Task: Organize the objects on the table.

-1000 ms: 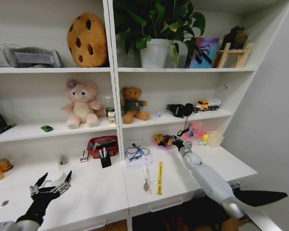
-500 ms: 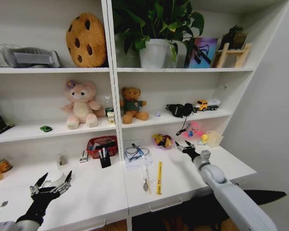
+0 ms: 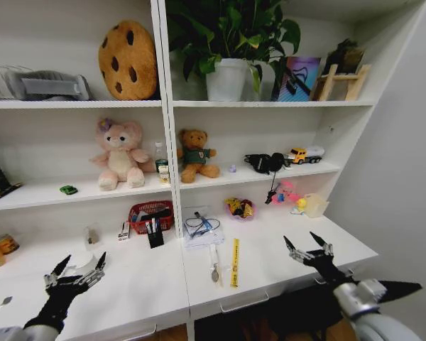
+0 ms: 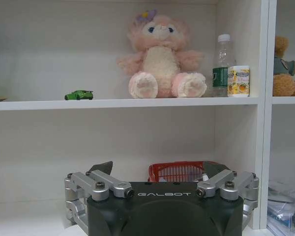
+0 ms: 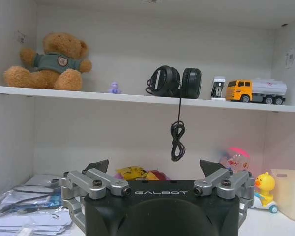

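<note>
The white table (image 3: 145, 284) carries a red basket (image 3: 150, 215) of small items, a clear bag of cables (image 3: 202, 227), a yellow ruler (image 3: 235, 261), a spoon-like tool (image 3: 214, 268) and a bowl of snacks (image 3: 240, 207). A tiny green toy car (image 3: 68, 189) (image 4: 79, 95) sits on the shelf above. My left gripper (image 3: 77, 273) (image 4: 159, 169) hovers open and empty over the table's front left, facing the basket (image 4: 179, 171). Over the front right edge, my right gripper (image 3: 309, 249) (image 5: 155, 169) is open and holds nothing.
Plush toys (image 3: 121, 153), a teddy (image 3: 196, 155), headphones (image 3: 266, 162) with a hanging cord and a yellow truck (image 3: 307, 153) fill the middle shelf. A jar (image 3: 5, 243) stands far left. A duck toy (image 5: 264, 187) and a translucent box (image 3: 316, 204) sit at the back right.
My right arm has drawn back from the snack bowl at the rear of the table to its front right edge. The left arm has not moved.
</note>
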